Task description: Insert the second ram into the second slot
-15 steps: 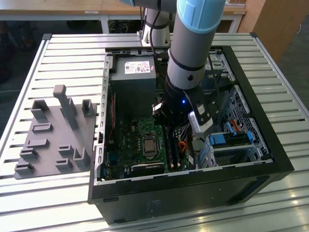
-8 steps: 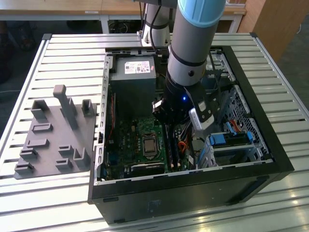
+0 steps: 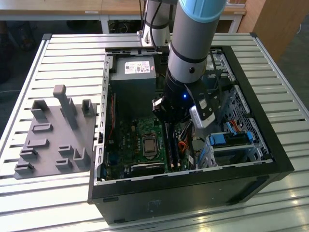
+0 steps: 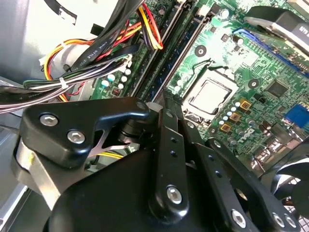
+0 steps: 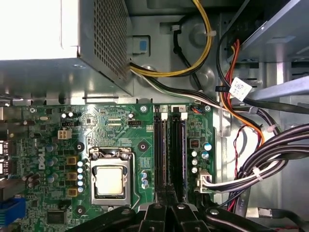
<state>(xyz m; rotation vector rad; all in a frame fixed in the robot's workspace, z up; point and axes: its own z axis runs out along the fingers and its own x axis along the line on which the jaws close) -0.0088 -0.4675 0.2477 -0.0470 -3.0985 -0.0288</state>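
Reaching down into one open black metal computer case [image 3: 193,180], the single black two-fingered gripper [image 3: 168,117] is hanging low over the green motherboard [image 3: 126,140]. Its jaws are sitting drawn together with no gap showing in both wrist views [image 4: 164,96] [image 5: 166,193], and nothing is showing clamped between them. Two long black memory slots are running side by side, on the exterior view's right of one silver square processor socket [image 5: 110,180]. The second ram [image 4: 181,53], a thin dark-blue circuit stick, is standing in the slot nearer that socket [image 5: 160,145], just beyond the fingertips; whether they are touching it cannot be told. One grey moulded fixture tray [image 3: 53,140] is lying on the exterior view's left of the case.
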